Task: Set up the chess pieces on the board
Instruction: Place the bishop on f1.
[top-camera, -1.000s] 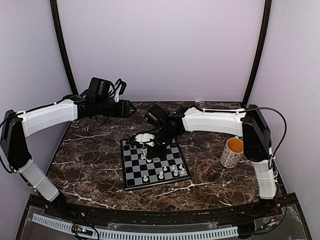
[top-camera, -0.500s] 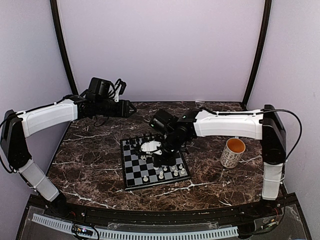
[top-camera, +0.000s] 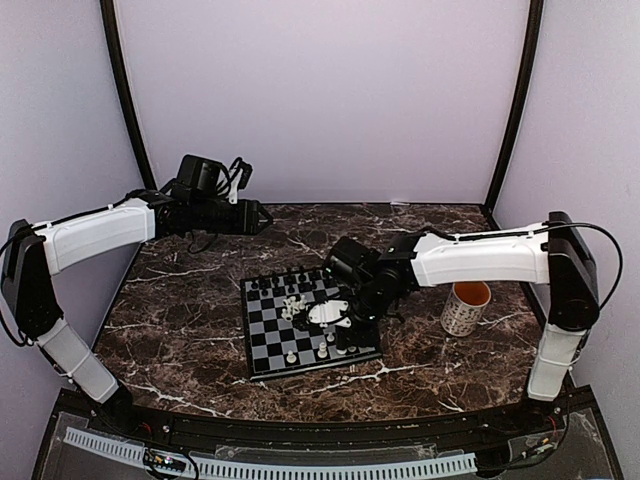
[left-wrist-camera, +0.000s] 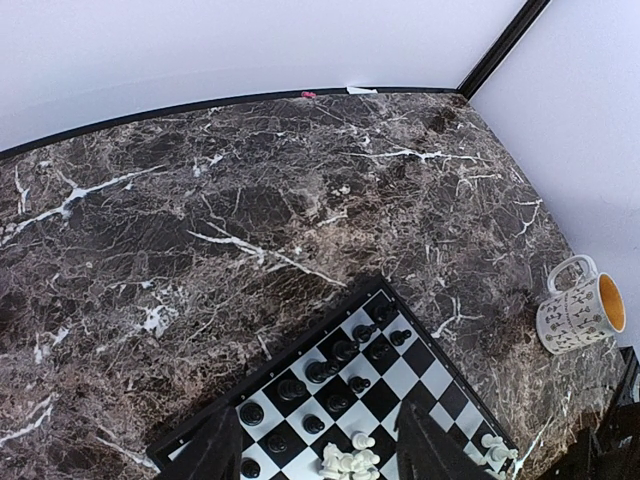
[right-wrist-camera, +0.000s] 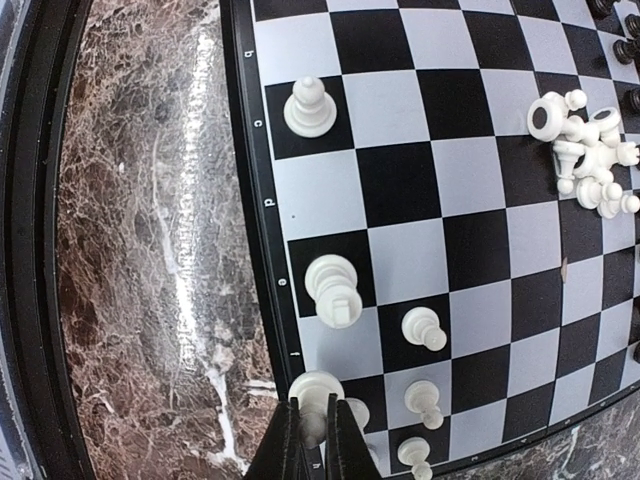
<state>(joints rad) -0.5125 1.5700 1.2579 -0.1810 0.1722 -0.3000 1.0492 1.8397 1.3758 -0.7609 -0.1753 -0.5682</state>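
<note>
One worktop (top-camera: 180, 330), dark marble. One board (top-camera: 265, 350), flat, about midway between the worktop's left and right edges and somewhat nearer its near edge. One mug (top-camera: 465, 306), upright, towards the worktop's right edge, apart from the board.

Black pieces (left-wrist-camera: 343, 350): about a dozen, standing in two rows on the board side facing the worktop's far edge; exact count unsure.

White pieces (right-wrist-camera: 333, 290): five countable, standing free on the rows facing the worktop's near edge. A further heap (right-wrist-camera: 590, 160) of toppled white ones lies mid-board, too tangled to count.

Left fingers (left-wrist-camera: 215, 452): spread wide, nothing between them, hanging in the air above the worktop's far-left part.

Right fingers (right-wrist-camera: 342, 450): low over the board, pinched almost together on one white piece (right-wrist-camera: 315, 388) at the board's nearest row, close to its right-hand corner.
</note>
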